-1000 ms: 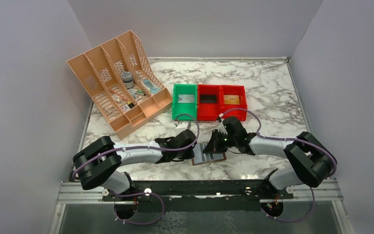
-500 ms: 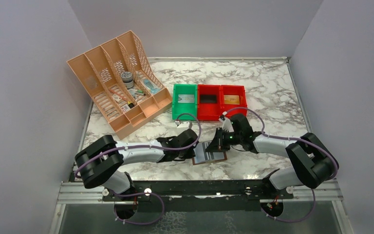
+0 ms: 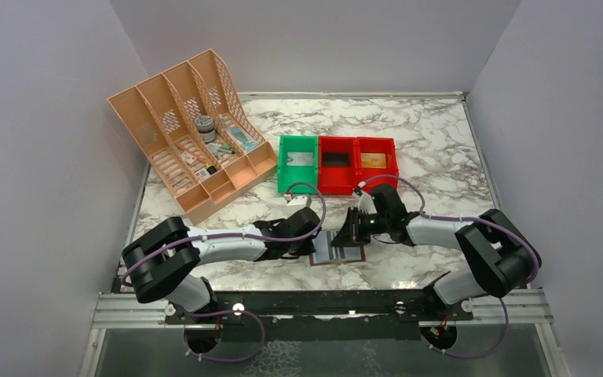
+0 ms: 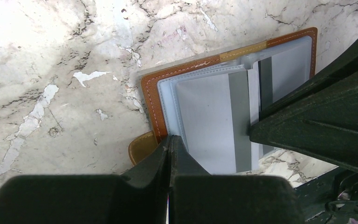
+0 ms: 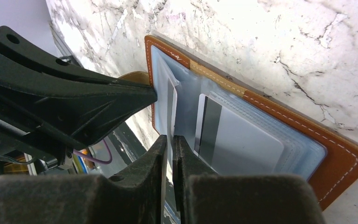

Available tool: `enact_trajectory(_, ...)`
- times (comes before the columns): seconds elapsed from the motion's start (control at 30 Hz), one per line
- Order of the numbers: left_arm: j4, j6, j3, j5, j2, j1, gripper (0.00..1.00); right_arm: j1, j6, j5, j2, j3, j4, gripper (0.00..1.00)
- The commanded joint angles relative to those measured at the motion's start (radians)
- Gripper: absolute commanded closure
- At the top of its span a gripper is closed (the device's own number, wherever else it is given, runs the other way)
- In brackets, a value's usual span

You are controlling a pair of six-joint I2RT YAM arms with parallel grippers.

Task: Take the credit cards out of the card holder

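The brown leather card holder (image 3: 338, 251) lies open on the marble, pale sleeves up. My left gripper (image 3: 314, 245) is shut, and its joined tips (image 4: 171, 138) press on the holder's left edge (image 4: 151, 102) beside the snap tab (image 4: 141, 147). From the other side my right gripper (image 3: 351, 232) meets the holder. Its jaws (image 5: 171, 137) are almost together on the thin edge of a pale credit card (image 5: 172, 102) that stands up out of a sleeve. Another credit card (image 5: 242, 140), with a dark band, lies flat in a sleeve.
One green bin (image 3: 297, 161) and two red bins (image 3: 338, 163) (image 3: 377, 161) stand in a row just beyond the grippers. A peach file organiser (image 3: 192, 141) with small items fills the back left. Grey walls close in both sides.
My right gripper has shifted slightly to the right and away from me over the holder. The left gripper has stayed pressed on the holder's left edge.
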Motion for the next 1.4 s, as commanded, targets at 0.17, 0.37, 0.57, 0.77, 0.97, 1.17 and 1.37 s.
enact_trajectory(0.17, -0.078, 0.022, -0.023, -0.048, 0.03, -0.002, 1.0, -0.047, 0.025, -0.072, -0.005, -0.04, 0.088, 0.99)
enact_trajectory(0.37, -0.078, 0.018, -0.025, -0.051, 0.029, -0.002, 1.0, -0.077, -0.028, -0.124, -0.012, -0.037, 0.061, 0.98)
enact_trajectory(0.57, -0.074, 0.022, -0.02, -0.047, 0.031, -0.002, 1.0, -0.077, -0.032, -0.14, 0.005, -0.034, 0.065, 0.88)
enact_trajectory(0.77, -0.073, 0.022, -0.02, -0.044, 0.026, -0.002, 1.0, -0.078, -0.001, -0.159, 0.041, -0.043, 0.12, 0.98)
enact_trajectory(0.97, -0.077, 0.011, -0.032, -0.057, -0.001, -0.002, 1.0, -0.082, -0.058, -0.064, -0.017, -0.028, 0.009, 0.99)
enact_trajectory(1.17, -0.071, 0.017, -0.033, -0.056, -0.017, -0.002, 1.0, -0.087, -0.142, -0.14, -0.019, 0.013, -0.066, 0.99)
enact_trajectory(1.37, -0.06, 0.019, -0.039, -0.054, -0.037, -0.002, 0.99, -0.087, -0.145, -0.186, -0.003, 0.029, -0.074, 0.99)
